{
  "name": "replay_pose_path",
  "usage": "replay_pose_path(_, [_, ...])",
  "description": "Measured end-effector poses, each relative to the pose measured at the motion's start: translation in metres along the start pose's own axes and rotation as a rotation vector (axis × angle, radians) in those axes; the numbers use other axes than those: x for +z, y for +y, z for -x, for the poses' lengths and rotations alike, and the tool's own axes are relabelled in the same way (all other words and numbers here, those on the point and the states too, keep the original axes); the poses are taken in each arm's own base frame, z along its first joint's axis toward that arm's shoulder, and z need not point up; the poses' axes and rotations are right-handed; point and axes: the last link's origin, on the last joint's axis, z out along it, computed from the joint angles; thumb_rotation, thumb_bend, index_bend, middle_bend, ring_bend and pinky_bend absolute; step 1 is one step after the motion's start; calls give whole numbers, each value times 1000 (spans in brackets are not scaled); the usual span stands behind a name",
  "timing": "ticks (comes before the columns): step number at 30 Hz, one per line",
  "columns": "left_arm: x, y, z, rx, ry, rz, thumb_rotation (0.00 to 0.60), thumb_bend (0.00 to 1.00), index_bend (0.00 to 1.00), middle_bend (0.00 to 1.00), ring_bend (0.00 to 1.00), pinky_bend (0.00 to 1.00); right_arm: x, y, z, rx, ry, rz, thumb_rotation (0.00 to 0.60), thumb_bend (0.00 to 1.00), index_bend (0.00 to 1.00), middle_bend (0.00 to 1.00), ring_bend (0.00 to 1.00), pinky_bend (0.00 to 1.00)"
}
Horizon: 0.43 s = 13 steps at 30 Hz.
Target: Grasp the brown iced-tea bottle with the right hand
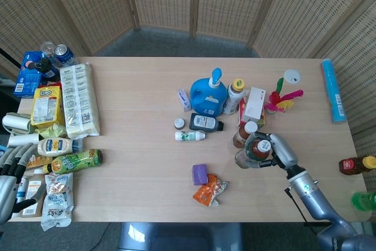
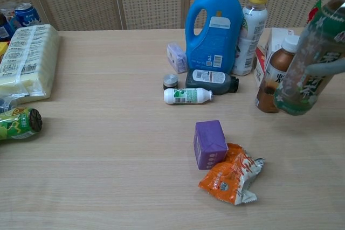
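The brown iced-tea bottle point(image 1: 251, 154), with a green label and a white cap, is in the grip of my right hand point(image 1: 277, 149). In the chest view the bottle point(image 2: 308, 64) hangs tilted above the table at the right edge, its cap cut off by the frame. A grey finger point(image 2: 326, 68) wraps around its label. A little to its left, a smaller brown bottle point(image 2: 273, 82) stands on the table. My left hand point(image 1: 9, 178) sits at the lower left edge of the head view, fingers apart and holding nothing.
A blue detergent jug point(image 2: 213, 28), a yellow-capped bottle point(image 2: 249, 25) and small lying bottles point(image 2: 188, 96) crowd the middle. A purple box point(image 2: 209, 144) and an orange snack packet point(image 2: 232, 179) lie in front. Groceries point(image 1: 64, 110) fill the table's left side. Two bottles point(image 1: 354, 165) stand off its right edge.
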Motion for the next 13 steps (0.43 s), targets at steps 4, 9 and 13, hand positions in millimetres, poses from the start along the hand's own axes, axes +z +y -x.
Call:
replay_pose_path(4, [-3,-1,-1,-4,8,0,600,375,0,0,0,0,-2,-18,-14,-4,31,-32,600,126,698,1000,696,544])
replay_pose_path(9, [-6,-4,-1,-13,10,-1,600,374,0,0,0,0,-4,-39,-30,-11,68,-61,600,122,704,1000,704,544])
replay_pose_path(13, [-5,-5,0,-19,15,3,600,376,0,0,0,0,-5,-48,-37,-33,81,-71,600,124,705,1000,705,544])
